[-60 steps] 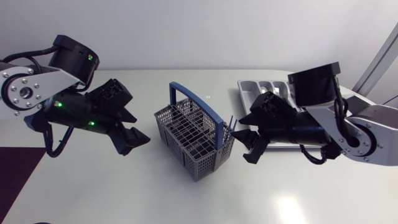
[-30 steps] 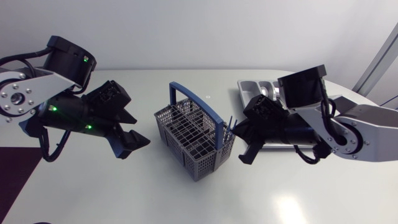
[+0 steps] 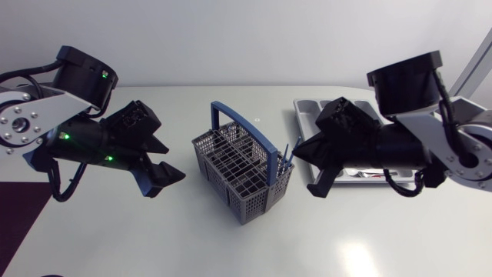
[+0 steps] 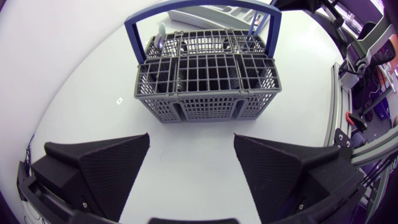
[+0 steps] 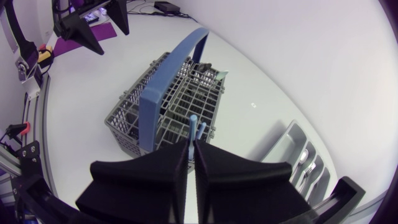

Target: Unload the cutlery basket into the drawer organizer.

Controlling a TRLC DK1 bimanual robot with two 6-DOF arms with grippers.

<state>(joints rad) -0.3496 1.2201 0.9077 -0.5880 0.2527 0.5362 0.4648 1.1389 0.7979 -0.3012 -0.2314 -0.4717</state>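
Lifting the thin blue utensil (image 5: 193,127) out of the cutlery basket (image 3: 242,173) is judged to be the step in hand, and it carries most of the risk. The right pincer (image 5: 191,148) is closed almost fully, its two fingers pressing the utensil's upper end from both sides at the basket corner nearest to it. The utensil's lower part is hidden inside a compartment. Hazard 1: the hold is narrow and close to the tip, so the utensil may pivot or slip during the lift and fall onto the counter (image 3: 231,246). Hazard 2: if the hidden end catches the grid, the basket may tilt or be dragged along, as nothing holds it down. The left pincer (image 4: 191,137) is wide open and empty, with the basket ahead of it, near but not touching, so it gives no bracing. Hazard 3: the blue carry handle (image 5: 165,81) arches just ahead of the right pincer, and a pull that is not straight up may strike it. The drawer organizer (image 3: 307,111) lies behind the right pincer, partly covered by its arm, and a low swing toward it may clip the rim.
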